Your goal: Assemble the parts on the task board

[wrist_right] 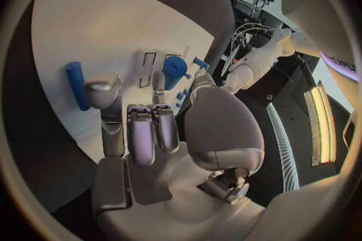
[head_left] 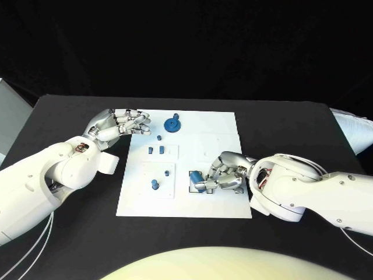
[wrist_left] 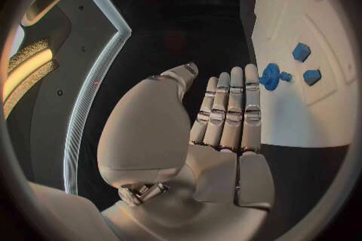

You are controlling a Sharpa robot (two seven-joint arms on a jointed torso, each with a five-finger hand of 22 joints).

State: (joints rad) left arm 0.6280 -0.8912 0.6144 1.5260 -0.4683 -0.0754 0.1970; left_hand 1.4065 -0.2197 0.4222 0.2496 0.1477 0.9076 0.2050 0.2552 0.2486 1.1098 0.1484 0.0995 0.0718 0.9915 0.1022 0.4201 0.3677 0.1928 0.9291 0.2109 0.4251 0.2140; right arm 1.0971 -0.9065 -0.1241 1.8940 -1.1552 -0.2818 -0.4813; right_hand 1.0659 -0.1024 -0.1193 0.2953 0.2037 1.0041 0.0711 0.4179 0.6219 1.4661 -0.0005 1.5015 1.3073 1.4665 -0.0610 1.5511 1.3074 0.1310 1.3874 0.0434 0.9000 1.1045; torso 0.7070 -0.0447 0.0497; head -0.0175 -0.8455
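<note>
On the black worktop, the white task board is carrying small blue parts. The right hand is curling beside a blue cylinder; whether it grips is unclear. The left hand is resting empty, fingers partly curled. The parts look light, rigid and smooth, best pinched at their sides.

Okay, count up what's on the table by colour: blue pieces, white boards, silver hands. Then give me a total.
Blue parts: 7 countable in the head view; the right hand may hide more
White task board: 1
Silver hands: 2, the left hand and the right hand
Total: 10
</note>
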